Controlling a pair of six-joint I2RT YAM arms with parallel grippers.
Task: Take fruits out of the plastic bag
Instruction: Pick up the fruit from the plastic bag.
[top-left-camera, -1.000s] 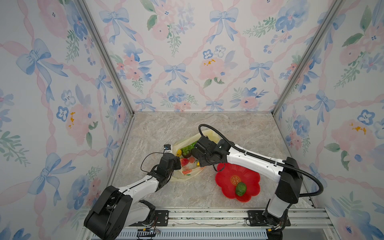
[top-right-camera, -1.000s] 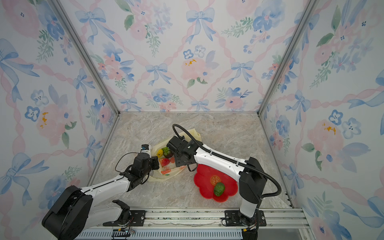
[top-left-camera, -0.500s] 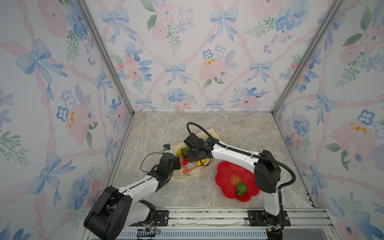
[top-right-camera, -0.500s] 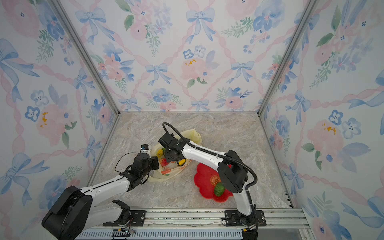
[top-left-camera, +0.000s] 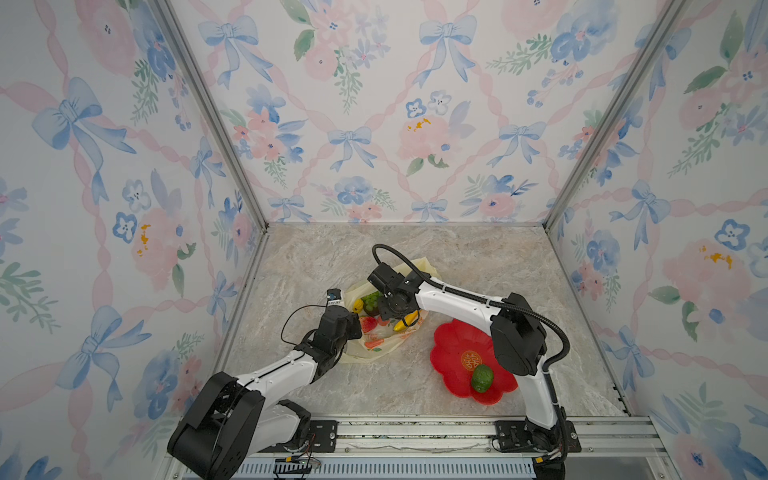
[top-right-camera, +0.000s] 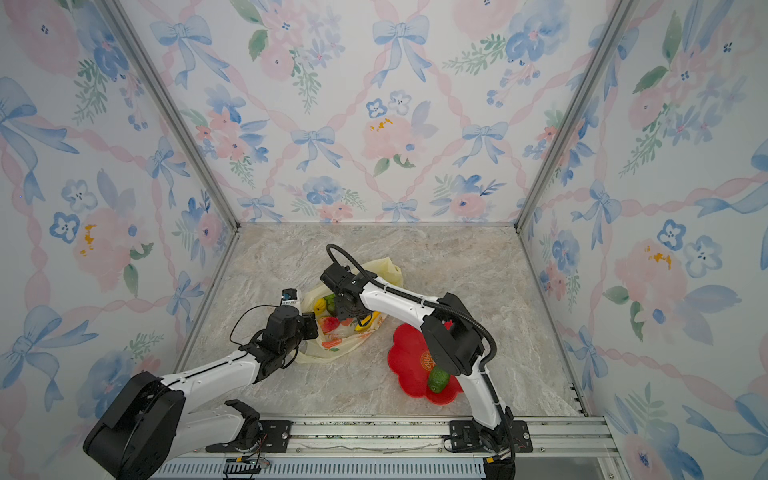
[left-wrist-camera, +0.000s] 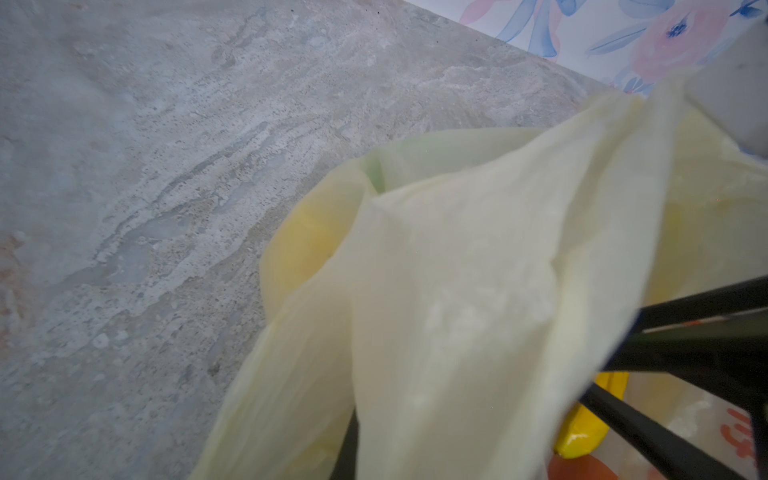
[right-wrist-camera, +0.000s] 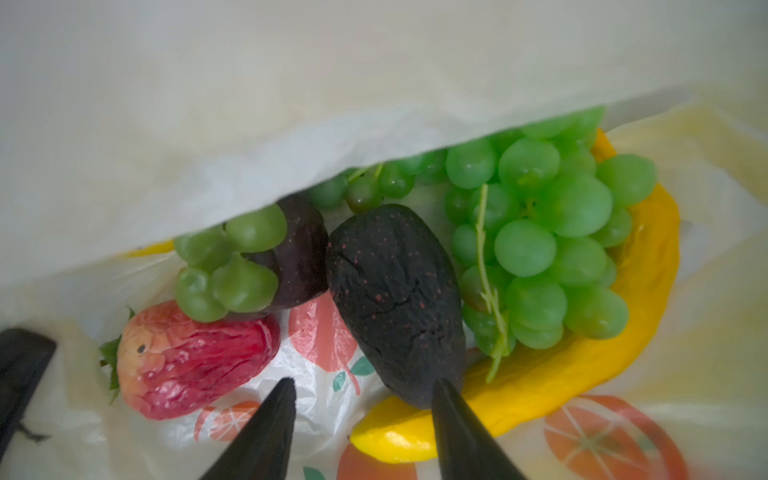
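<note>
The pale yellow plastic bag (top-left-camera: 376, 347) (top-right-camera: 332, 351) lies mid-table with its mouth held up. My left gripper (top-left-camera: 353, 322) (top-right-camera: 309, 324) is shut on the bag's near edge; in the left wrist view the film (left-wrist-camera: 457, 291) hides most of its jaws. My right gripper (right-wrist-camera: 363, 382) (top-left-camera: 392, 309) is inside the mouth, open, holding nothing. One fingertip is against the dark avocado (right-wrist-camera: 395, 303). Around it lie the green grapes (right-wrist-camera: 548, 232), the banana (right-wrist-camera: 582, 374), the strawberry (right-wrist-camera: 187, 365) and a dark round fruit with a green cap (right-wrist-camera: 299, 257).
A red flower-shaped plate (top-left-camera: 449, 353) (top-right-camera: 405, 357) sits right of the bag, with a bumpy green fruit (top-left-camera: 482, 378) on its near side. The right arm reaches over the plate. Patterned walls close in the marble floor on three sides.
My right gripper has moved left and deeper into the bag's mouth, with its jaws slightly narrower. The left gripper has kept its hold and place.
</note>
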